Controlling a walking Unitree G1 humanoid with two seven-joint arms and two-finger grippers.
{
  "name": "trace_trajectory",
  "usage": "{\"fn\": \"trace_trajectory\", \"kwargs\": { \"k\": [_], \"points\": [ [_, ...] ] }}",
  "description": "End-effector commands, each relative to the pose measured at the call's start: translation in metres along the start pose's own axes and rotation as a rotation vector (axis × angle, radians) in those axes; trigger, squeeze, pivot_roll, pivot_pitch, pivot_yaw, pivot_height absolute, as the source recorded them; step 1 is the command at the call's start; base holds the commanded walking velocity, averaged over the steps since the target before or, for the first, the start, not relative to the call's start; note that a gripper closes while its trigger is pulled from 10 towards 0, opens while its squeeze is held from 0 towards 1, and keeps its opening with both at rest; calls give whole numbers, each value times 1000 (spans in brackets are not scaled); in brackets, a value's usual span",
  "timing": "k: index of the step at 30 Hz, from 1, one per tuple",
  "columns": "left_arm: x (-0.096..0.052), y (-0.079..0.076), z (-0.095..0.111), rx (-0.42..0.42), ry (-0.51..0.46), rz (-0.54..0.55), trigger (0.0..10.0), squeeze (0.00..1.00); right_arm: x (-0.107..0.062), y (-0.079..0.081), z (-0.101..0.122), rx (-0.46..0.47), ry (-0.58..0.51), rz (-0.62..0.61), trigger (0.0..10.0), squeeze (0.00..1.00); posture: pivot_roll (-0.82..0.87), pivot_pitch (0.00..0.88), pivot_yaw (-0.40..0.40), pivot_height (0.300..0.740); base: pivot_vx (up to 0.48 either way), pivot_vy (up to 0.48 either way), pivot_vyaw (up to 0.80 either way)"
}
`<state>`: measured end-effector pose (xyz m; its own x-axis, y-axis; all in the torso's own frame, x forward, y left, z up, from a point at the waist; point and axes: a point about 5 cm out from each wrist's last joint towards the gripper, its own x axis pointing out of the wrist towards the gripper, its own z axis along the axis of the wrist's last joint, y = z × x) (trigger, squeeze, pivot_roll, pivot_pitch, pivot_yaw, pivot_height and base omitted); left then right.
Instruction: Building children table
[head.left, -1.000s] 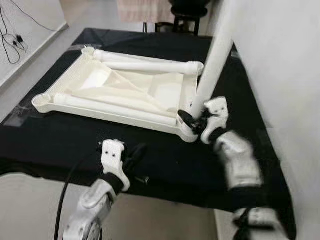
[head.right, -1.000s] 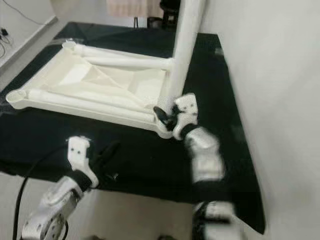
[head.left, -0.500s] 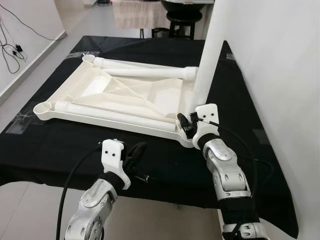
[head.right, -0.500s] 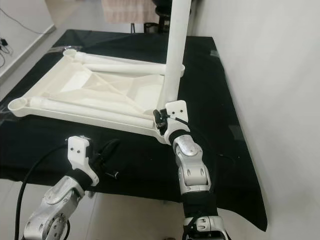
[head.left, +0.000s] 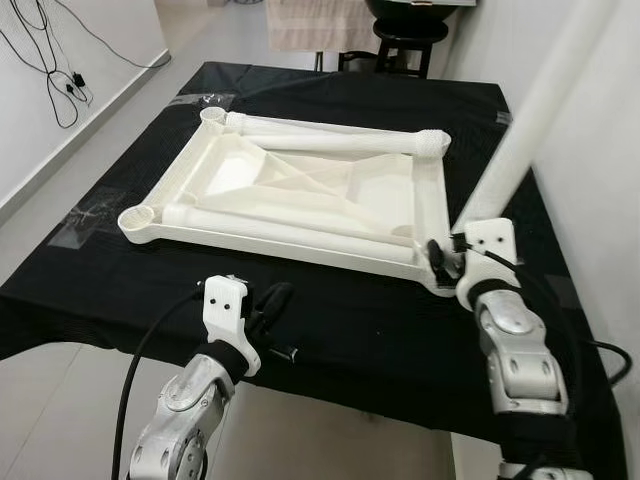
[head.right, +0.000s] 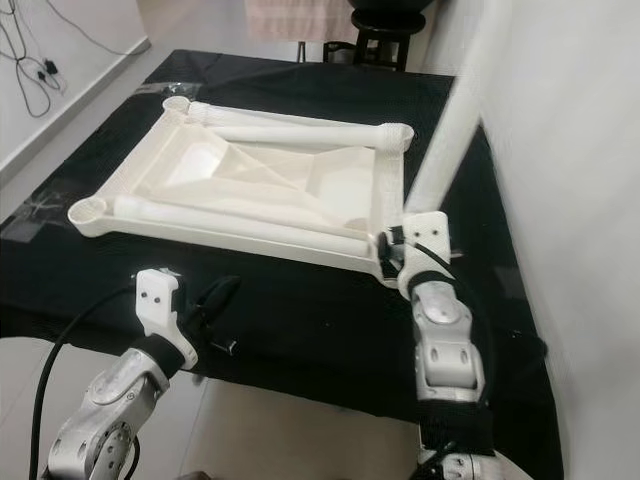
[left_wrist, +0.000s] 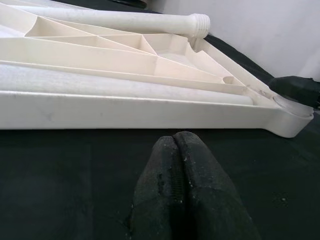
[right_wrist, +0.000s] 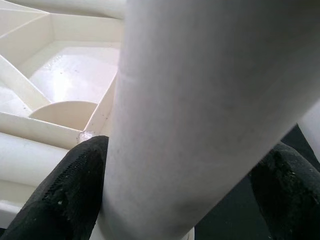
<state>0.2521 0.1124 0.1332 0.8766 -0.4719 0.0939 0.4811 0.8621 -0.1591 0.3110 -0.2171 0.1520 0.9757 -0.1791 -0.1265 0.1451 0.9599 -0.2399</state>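
Left wrist view looks along the left gripper (left_wrist: 176, 145), whose two black fingers are pressed together on nothing, resting low on the black cloth (head.left: 380, 330) just short of the near rail of the upturned table top (head.left: 300, 185).

At the table top's near right corner, the right gripper (head.left: 445, 262) is clamped round the foot of a white table leg (head.left: 525, 125). In the right wrist view its fingers (right_wrist: 65, 190) are spread wide, one on each side of the leg (right_wrist: 200, 115), with the corner socket just below. The leg leans away from the table top, up and to the right, rather than standing straight over the corner.

Three more legs lie inside the table top, one along the near rail (head.left: 290, 225) and two along the far rail (head.left: 330, 143).

The risk, as I judge it, is that lean: pushed or turned at this angle, the leg could jam crooked in the socket or slip out. The light table top might also slide on the cloth, since nothing holds it down.
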Motion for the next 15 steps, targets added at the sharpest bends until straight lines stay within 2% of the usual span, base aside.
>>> {"fn": "trace_trajectory", "kwargs": {
  "k": [1,4,5,6,7,8,9,11,14,15],
  "points": [
    [-2,0,-5,-5,28,-4,10000,0,-5,-13,-19,18,97,-77,10000,969,52,124,-24,740,0,0,0],
    [-1,0,-5,-5,28,-4,10000,0,-6,-11,-19,25,99,-74,10000,945,52,124,-24,740,0,0,0],
    [-1,0,-5,-5,27,-4,10000,0,-6,-9,-17,93,93,-74,10000,945,52,124,-25,740,0,0,0],
    [-1,0,-5,-5,27,-4,10000,0,-6,-9,-17,93,93,-74,10000,945,52,124,-25,740,0,0,0],
    [-1,0,-5,-5,28,-3,10000,0,-7,-7,-14,145,72,-64,10000,467,53,126,-30,740,0,0,0],
    [-1,1,-5,-1,32,0,10000,0,-8,-3,-11,187,61,-35,10000,75,54,127,-33,740,0,0,0],
    [-1,1,-4,11,38,3,10000,0,-11,2,-10,225,50,2,10000,0,51,127,-34,740,0,0,0],
    [-1,2,-4,34,52,9,10000,0,-19,11,-9,302,33,85,10000,0,39,130,-37,740,0,0,0],
    [-1,2,-4,34,52,9,10000,0,-19,11,-9,302,33,85,10000,0,39,130,-37,740,0,0,0],
    [-1,3,-4,52,59,24,10000,0,-24,13,-7,333,11,119,10000,0,35,131,-36,740,0,0,0]
  ]
}}
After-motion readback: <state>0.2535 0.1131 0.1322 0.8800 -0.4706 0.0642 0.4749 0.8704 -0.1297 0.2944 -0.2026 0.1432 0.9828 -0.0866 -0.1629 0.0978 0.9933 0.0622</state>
